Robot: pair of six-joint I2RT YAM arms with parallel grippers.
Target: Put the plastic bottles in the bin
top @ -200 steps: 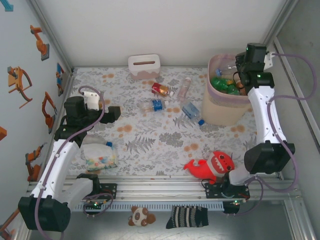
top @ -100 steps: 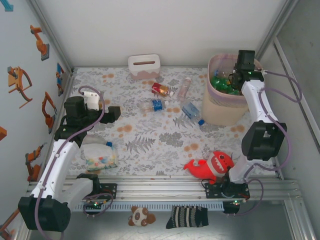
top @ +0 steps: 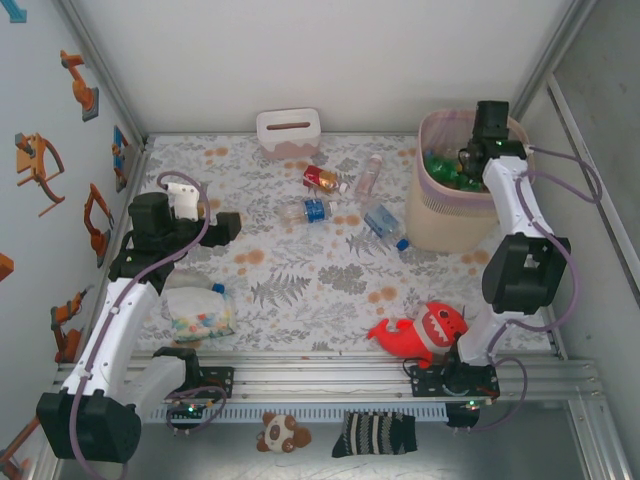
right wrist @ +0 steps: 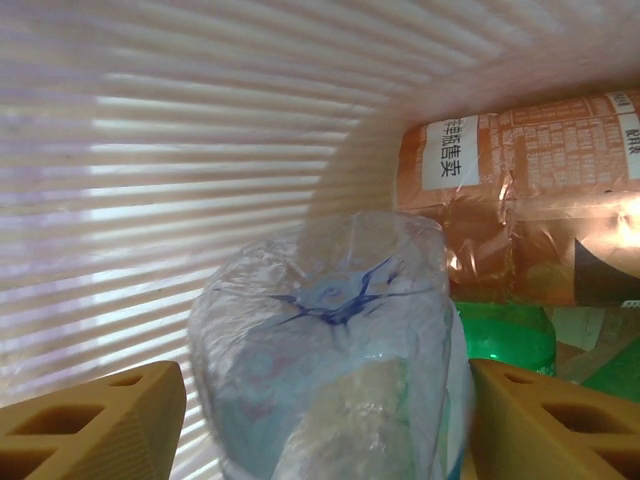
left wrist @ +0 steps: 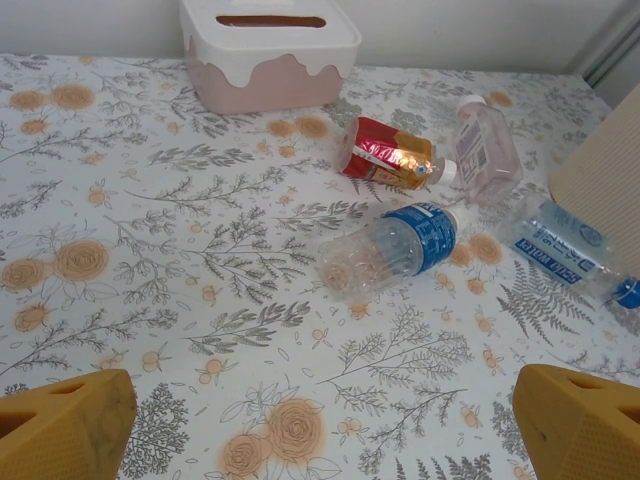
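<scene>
Yellow-orange pads [left wrist: 60, 425] frame my view. My left gripper [left wrist: 325, 420] hangs spread wide over bare flower-print tablecloth [left wrist: 150, 250], with free room ahead. Beyond lie a clear blue-labelled plastic bottle [left wrist: 385, 250], a red-gold-labelled bottle [left wrist: 390, 160], a pale clear bottle [left wrist: 483, 150] and a fourth blue-labelled bottle [left wrist: 570, 250], cut off beside the tall cream-beige bin [left wrist: 605, 175]. My right gripper [right wrist: 325, 420] sits inside its pink liner [right wrist: 150, 150], a crumpled clear bottle [right wrist: 320, 350] between the pads. Pinched or free, I can't tell. Tight behind: a copper-brown bottle [right wrist: 520, 220] and a green bottle [right wrist: 505, 345].
</scene>
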